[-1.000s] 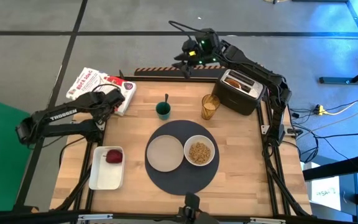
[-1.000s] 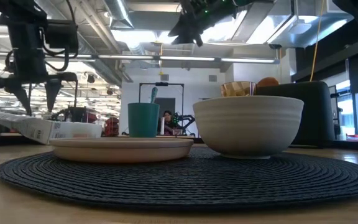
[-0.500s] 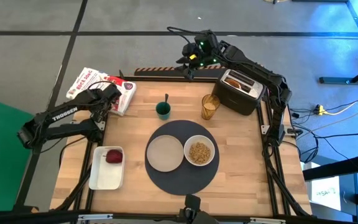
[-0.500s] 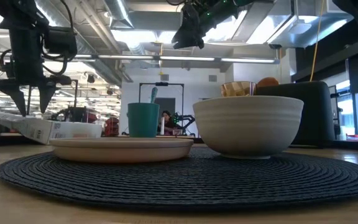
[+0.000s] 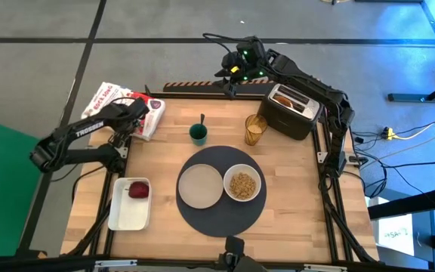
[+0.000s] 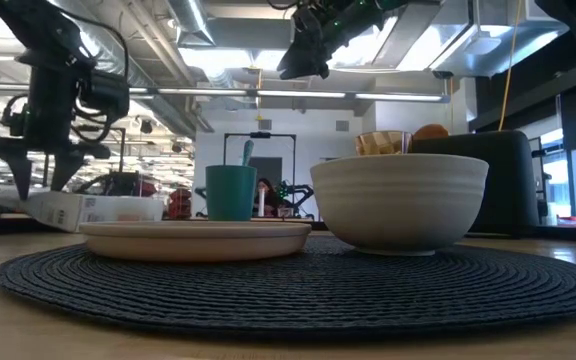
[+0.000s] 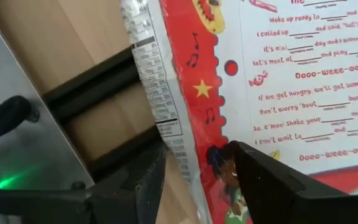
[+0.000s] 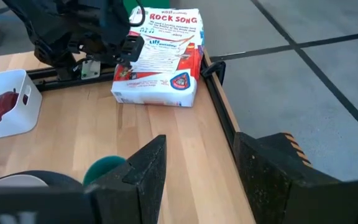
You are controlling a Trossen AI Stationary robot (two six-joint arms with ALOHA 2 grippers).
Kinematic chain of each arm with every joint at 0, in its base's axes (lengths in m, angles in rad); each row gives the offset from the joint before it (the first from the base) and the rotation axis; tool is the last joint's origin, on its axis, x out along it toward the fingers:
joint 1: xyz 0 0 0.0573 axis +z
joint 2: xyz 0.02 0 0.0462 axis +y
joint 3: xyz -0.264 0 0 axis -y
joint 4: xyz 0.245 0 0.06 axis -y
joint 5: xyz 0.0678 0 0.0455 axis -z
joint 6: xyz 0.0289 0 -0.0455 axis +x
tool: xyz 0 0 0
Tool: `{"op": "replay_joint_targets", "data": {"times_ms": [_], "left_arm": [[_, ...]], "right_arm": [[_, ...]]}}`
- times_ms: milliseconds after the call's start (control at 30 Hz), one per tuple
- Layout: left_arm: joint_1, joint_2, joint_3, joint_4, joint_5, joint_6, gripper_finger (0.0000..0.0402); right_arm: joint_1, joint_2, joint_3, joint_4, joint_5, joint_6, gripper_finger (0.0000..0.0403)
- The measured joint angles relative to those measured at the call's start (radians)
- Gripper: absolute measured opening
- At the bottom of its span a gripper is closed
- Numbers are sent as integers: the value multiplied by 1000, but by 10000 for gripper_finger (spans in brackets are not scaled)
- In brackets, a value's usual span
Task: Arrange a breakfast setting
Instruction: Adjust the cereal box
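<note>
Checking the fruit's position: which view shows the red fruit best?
The high view: the red fruit lies whole in the white tray. The right wrist view catches it small at the edge; the low and left wrist views miss it.

Amber glass [image 6: 382,143] mostly behind bowl [image 6: 400,200]

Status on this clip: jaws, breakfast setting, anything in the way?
Left gripper at cereal box, jaws closing on its edge. Right gripper raised beyond table's far edge, open. Red fruit in white tray, plate bare.
</note>
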Motion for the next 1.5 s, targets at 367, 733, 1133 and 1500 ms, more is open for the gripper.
{"op": "replay_joint_targets", "data": {"times_ms": [367, 733, 1133, 1500], "left_arm": [[11, 161, 6, 40, -62, 65, 12], [-70, 79, 101, 44, -192, 63, 2], [-137, -61, 336, 17, -431, 433, 1], [-370, -63, 377, 180, -647, 805, 0]], "right_arm": [[0, 0, 0, -26, 0, -25, 179], [-40, 0, 0, -3, 1, -26, 179], [-92, 0, 0, 187, -69, 111, 179], [-103, 0, 0, 312, -103, 159, 179]]}}
